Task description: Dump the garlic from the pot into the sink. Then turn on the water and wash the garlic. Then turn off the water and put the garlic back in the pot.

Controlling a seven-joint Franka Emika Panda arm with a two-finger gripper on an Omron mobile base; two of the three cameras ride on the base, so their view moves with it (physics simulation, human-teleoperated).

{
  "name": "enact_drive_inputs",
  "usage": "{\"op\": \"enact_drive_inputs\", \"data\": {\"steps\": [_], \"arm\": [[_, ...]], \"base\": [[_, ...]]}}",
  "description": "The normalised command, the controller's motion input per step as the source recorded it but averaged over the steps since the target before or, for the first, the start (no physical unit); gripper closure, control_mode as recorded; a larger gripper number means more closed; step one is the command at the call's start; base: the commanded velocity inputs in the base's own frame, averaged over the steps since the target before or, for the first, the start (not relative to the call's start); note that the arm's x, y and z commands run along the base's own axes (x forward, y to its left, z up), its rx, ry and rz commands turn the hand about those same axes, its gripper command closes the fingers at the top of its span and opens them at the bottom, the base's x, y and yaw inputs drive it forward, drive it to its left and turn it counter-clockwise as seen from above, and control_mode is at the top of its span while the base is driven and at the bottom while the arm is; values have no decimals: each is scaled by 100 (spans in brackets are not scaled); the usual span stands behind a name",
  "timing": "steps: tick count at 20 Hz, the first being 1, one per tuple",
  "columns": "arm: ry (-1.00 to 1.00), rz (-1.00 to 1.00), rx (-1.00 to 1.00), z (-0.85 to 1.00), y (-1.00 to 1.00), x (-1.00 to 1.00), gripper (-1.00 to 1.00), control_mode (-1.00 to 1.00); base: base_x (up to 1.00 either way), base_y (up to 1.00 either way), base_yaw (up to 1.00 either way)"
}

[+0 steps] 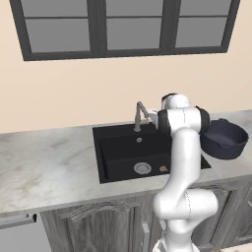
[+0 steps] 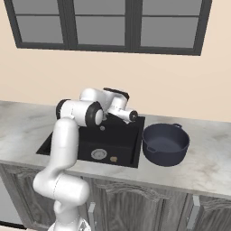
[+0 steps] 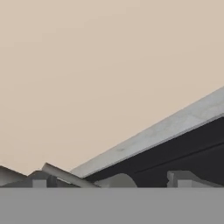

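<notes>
Left base view shows the garlic [image 1: 163, 169] lying nearest me on the floor of the sink [image 1: 118, 147], just at 3 o'clock of the round steel drain [image 1: 142, 168]. Farther back, at the basin's rear rim, the faucet [image 1: 140, 115] stands with its handle pointing out toward 3 o'clock. The gripper [image 2: 133, 115] hovers just beside that handle, jaws spread wide and grasping nothing. My guess is the water comes next, so the handle's direction against those jaws matters. The pot [image 1: 224, 139] sits empty at 3 o'clock of the sink.
</notes>
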Motion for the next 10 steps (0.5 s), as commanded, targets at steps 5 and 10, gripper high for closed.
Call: {"op": "enact_drive_inputs", "data": {"steps": [5,10], "arm": [[0,0,0,-8,0,20,-100,-100],[0,0,0,-10,0,14,-100,-100]], "base": [[0,0,0],[0,0,0]]}}
